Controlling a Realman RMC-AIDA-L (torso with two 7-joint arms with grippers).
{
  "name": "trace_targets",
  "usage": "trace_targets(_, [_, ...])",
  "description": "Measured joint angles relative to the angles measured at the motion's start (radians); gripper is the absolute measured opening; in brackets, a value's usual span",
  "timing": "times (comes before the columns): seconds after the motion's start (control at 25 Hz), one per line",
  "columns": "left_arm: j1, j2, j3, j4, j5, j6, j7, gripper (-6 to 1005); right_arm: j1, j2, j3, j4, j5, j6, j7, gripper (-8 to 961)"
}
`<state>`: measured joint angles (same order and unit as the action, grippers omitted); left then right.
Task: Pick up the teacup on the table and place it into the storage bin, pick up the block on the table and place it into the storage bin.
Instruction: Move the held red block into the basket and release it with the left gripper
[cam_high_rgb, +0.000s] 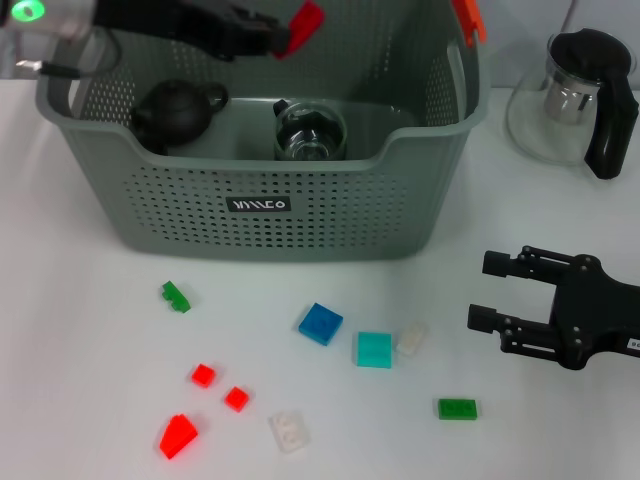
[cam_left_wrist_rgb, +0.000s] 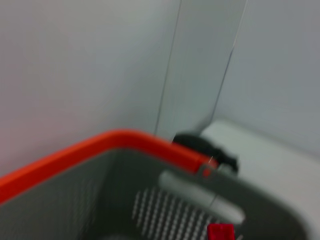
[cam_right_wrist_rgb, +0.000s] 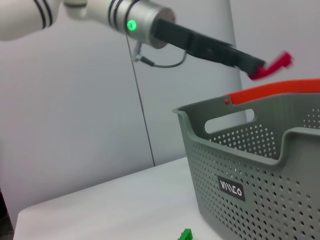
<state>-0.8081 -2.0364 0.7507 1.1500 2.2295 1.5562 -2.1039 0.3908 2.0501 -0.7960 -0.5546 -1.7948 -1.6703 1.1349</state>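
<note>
Long red block (cam_high_rgb: 300, 28) in left claw (cam_high_rgb: 283, 35), above grey-green perforated storage bin (cam_high_rgb: 330, 215)

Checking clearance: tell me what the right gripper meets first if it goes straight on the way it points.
The right gripper, open, points toward the robot's left; it likely meets nothing close by, passing well over the small blocks.

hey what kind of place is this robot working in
Probably a lab or test bench set up for tidying: a plain white table against bare walls, a perforated storage bin, scattered toy blocks such as a blue block, and a glass pitcher.
</note>
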Motion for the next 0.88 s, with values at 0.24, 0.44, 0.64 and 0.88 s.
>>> trace_targets(0.24, [-0.099, -0.007, 0.154, -0.018, 0.239, -0.070, -0.161, 199, 0.003, 0.001, 0.001, -0.001, 0.000, 0.000, 0.000, 740])
trace_targets(0.44, [-0.134, -0.023, 0.229, -0.077, 0.324, -0.151, -0.211, 224, 0.005, 0.001, 0.001, -0.001, 0.000, 0.001, -0.003, 740])
trace_targets(0.64, [-0.150, -0.032, 0.265, -0.148, 0.334, -0.225, -0.218, 248, 0.005, 0.001, 0.000, -0.001, 0.000, 0.002, -0.002, 740])
trace_targets(0.88, [-0.153, -0.039, 0.270, -0.164, 0.340, -0.272, -0.245, 277, 0.004, 0.001, 0.000, -0.001, 0.000, 0.002, 0.000, 740])
